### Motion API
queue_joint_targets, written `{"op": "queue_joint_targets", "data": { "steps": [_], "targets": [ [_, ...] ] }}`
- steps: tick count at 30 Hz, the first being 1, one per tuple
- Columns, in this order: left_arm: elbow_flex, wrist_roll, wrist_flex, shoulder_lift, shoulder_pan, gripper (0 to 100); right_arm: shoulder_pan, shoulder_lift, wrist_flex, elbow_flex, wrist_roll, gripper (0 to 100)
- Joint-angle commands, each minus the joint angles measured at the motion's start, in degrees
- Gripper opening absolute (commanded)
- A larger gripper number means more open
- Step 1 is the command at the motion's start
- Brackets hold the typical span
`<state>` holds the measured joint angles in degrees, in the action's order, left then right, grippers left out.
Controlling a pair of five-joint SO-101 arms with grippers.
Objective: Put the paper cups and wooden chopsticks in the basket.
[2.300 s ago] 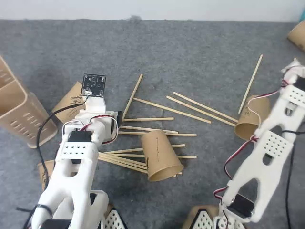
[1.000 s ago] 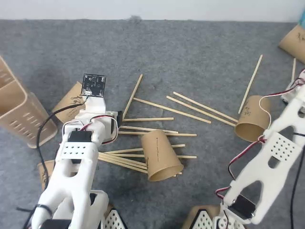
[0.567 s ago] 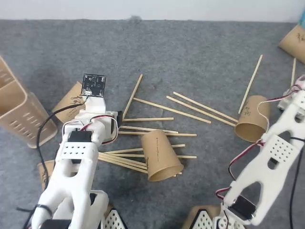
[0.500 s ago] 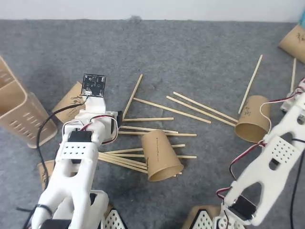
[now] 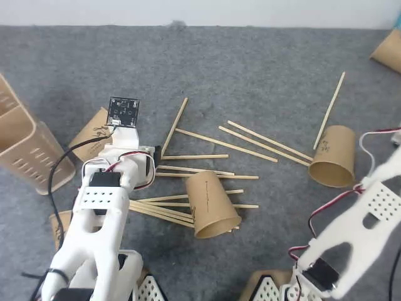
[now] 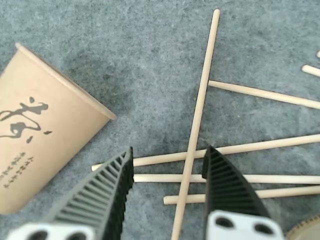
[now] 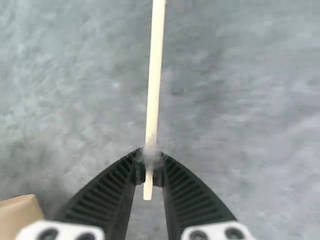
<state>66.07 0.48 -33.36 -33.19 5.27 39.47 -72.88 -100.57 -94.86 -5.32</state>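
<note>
Chopstick (image 7: pixel 155 75) in right pincer (image 7: pixel 148 172), end off-frame

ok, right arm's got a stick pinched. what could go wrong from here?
1. The right gripper pinches the chopstick near its very end; the long free length could pivot or slip out in transit.
2. The basket sits at the far left, past the left arm; a direct carry may clip it.
3. The left gripper is open over crossed chopsticks; closing could catch several.
</note>
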Motion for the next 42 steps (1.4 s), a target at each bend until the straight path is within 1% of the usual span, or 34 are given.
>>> {"op": "queue_joint_targets", "data": {
  "steps": [1,4,6,11,13,15,18,22,25,30,38,42],
  "targets": [
    [-1.54,-0.88,1.05,0.26,-0.44,21,2.42,6.55,-1.01,-1.14,-0.26,0.7],
    [-1.54,-0.88,0.97,0.26,-0.44,21,3.12,6.37,1.63,-1.23,0.00,0.7],
    [-1.54,-0.88,0.97,0.26,-0.44,21,3.30,5.32,5.23,-1.23,2.20,0.7],
    [-1.45,-0.88,0.97,0.26,-0.44,21,2.51,-1.89,23.25,-1.14,3.69,0.7],
    [-1.19,-0.88,0.97,0.18,-0.44,21,1.10,-4.79,28.44,-1.14,3.69,0.7],
    [-1.19,-0.88,1.05,0.18,-0.35,21,-0.04,-7.08,30.55,-1.14,3.43,0.7],
    [-1.19,-0.88,1.14,0.18,-0.35,21,-2.24,-9.19,30.99,-1.14,3.16,0.7],
    [-1.19,-0.88,1.14,0.18,-0.35,21,-4.62,-9.98,30.02,-1.14,-0.18,0.7],
    [-1.19,-0.88,1.14,0.18,-0.35,21,-6.64,-10.15,26.24,-1.05,-5.89,0.7],
    [-1.19,-0.88,1.23,0.18,-0.44,21,-10.77,-9.80,16.84,-1.05,-15.56,0.7],
    [-1.19,-0.88,1.23,0.18,-0.44,21,-14.73,-4.00,4.70,-1.23,-17.23,0.7],
    [-1.19,-0.88,1.23,0.18,-0.44,21,-16.92,-0.04,-0.13,-1.23,-21.54,0.8]
  ]
}}
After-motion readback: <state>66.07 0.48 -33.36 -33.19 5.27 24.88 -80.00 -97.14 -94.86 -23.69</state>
